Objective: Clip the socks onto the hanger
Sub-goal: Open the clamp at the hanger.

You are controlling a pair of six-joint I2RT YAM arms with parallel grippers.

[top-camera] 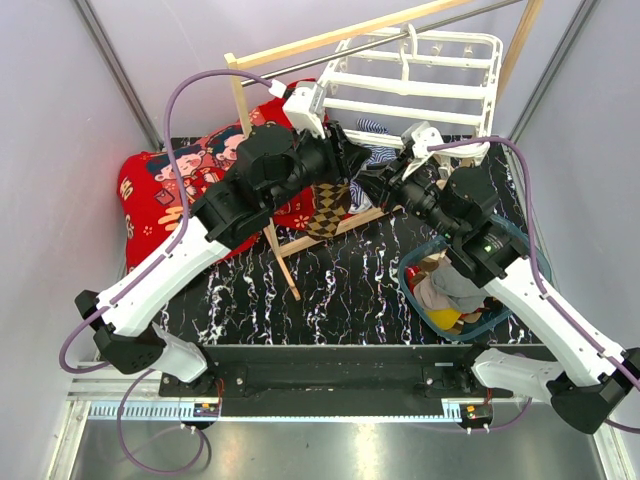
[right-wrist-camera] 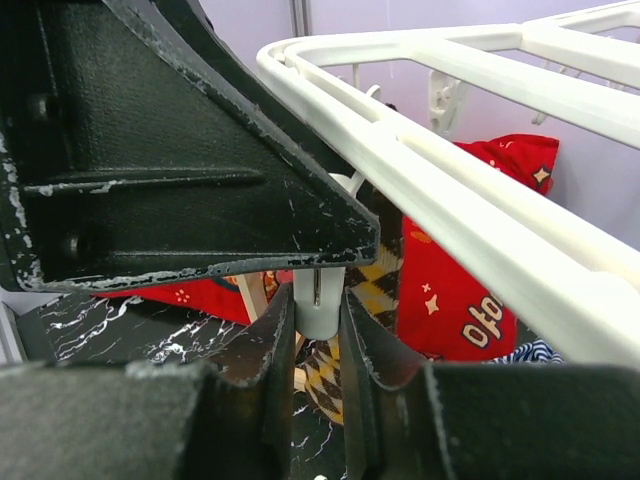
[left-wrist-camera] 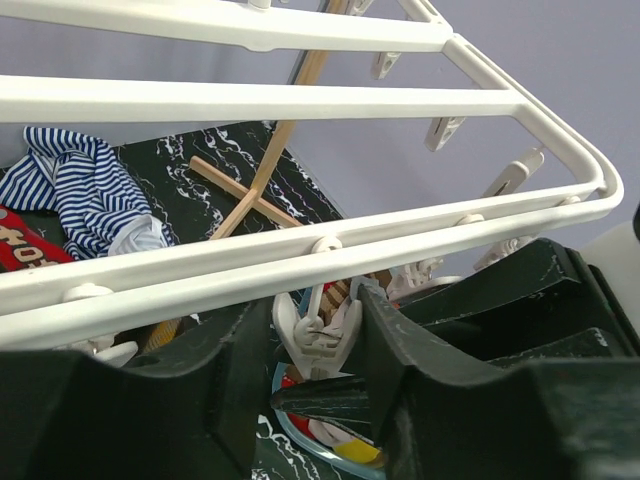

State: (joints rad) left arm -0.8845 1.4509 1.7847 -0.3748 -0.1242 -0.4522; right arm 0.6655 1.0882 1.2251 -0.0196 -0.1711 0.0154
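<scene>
The hanger (top-camera: 410, 86) hangs from the wooden rack at the far side of the desk (top-camera: 340, 290). The right gripper (right-wrist-camera: 318, 305) is closed narrowly on a white clip (right-wrist-camera: 318, 314) under the hanger's rim. The left gripper (left-wrist-camera: 315, 320) has its fingers close on either side of a hanging clip (left-wrist-camera: 318, 342); whether it squeezes cannot be told. A checkered sock (top-camera: 328, 212) hangs just below both grippers. Grey socks (top-camera: 455, 285) lie in the basket (top-camera: 404, 280) on the right.
</scene>
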